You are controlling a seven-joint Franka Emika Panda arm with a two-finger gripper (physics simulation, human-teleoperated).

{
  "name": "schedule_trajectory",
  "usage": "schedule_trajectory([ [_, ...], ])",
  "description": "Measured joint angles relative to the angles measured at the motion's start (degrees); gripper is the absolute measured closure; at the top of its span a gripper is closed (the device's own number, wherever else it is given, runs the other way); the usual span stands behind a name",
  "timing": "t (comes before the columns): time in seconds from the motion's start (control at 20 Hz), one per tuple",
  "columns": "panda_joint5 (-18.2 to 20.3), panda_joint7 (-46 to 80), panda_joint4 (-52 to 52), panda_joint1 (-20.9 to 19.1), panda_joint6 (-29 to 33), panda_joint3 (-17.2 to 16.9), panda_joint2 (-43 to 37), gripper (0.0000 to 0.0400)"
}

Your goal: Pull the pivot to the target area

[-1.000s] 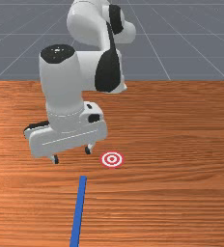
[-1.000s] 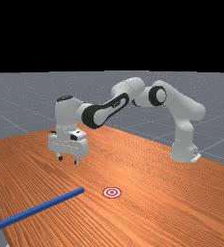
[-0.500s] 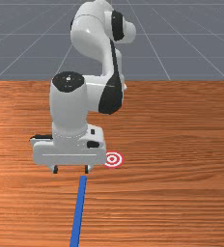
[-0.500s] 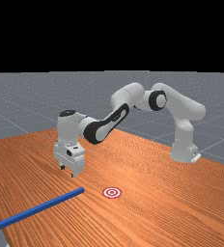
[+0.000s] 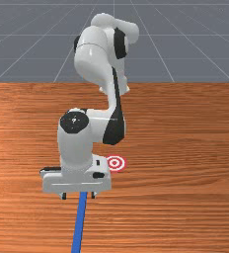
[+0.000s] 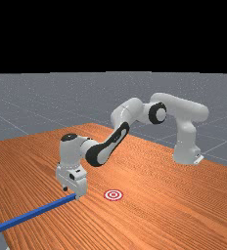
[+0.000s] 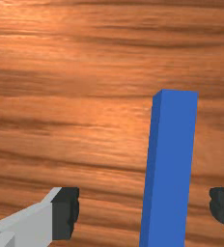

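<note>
While pincer gapes, blue bar points lengthwise roughly toward arm base.
</note>
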Motion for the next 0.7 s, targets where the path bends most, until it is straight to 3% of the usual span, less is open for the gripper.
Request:
schedule_trajectory([
  [0.05,-1.5,1.6,3.5,1.3,0.5,-1.9,2.5,0.0],
  [0.1,0.1,-0.1,4.6,0.5,-0.1,-0.2,3.4,0.0009],
  [0.45,0.1,-1.0,6.3,0.5,2.6,-0.2,4.7,0.0],
  [0.5,-0.9,-0.3,13.9,2.2,-2.0,-1.8,8.4,0.0],
  [0.7,-0.6,-0.7,15.8,2.2,-2.6,-1.8,9.5,0.0],
])
